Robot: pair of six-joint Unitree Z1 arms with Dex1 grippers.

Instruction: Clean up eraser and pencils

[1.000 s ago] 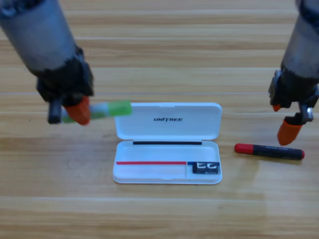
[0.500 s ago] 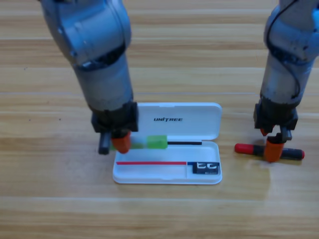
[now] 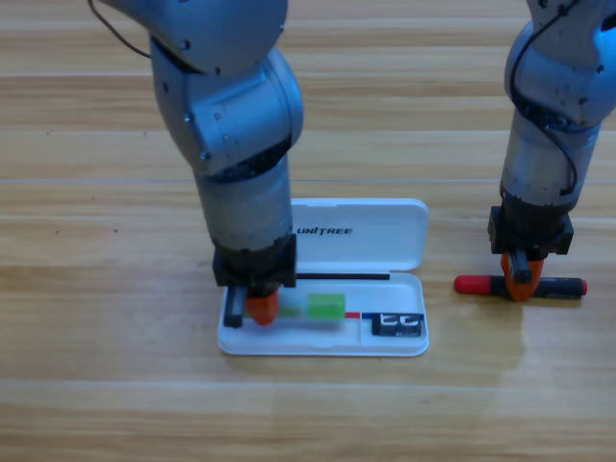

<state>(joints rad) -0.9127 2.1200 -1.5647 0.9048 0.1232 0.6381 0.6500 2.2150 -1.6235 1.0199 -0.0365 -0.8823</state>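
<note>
The light green pencil is held just above the tray of the open white case, along its length. My left gripper is shut on the pencil's left part, at the tray's left end. The small dark eraser sits in the tray's right end. To the right of the case, the black pencil with a red end lies on the table. My right gripper points straight down onto its middle and hides that part.
The case's lid lies folded back flat behind the tray. The left arm's grey body rises over the lid's left part. The right arm stands upright above the black pencil.
My left gripper has moved right and down with the green pencil, from the case's back left edge to just above the tray. My right gripper has come down and closed on the black pencil.
</note>
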